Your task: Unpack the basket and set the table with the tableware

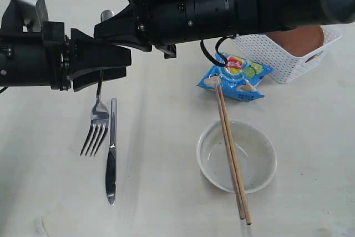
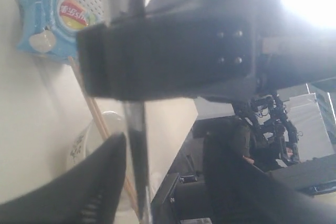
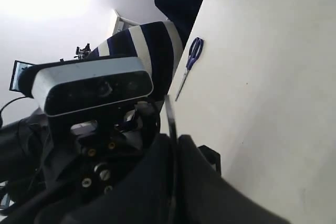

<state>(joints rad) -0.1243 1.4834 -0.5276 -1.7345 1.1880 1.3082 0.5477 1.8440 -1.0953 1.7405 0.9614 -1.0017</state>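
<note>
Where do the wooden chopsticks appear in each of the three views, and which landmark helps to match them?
Exterior view: the chopsticks lie across the white bowl, right of centre.
Left wrist view: the chopsticks run from the blue snack bag toward the white bowl.
Right wrist view: not in it.
Shared landmark: the blue snack bag at their tips.

Cannot see the mid handle of the fork (image 1: 97, 126), left of the bowl (image 1: 256, 162), behind the left gripper (image 1: 126, 65). Cannot see the far edge of the basket (image 1: 288, 64), beyond the bowl, behind the right arm (image 1: 249, 4).
</note>
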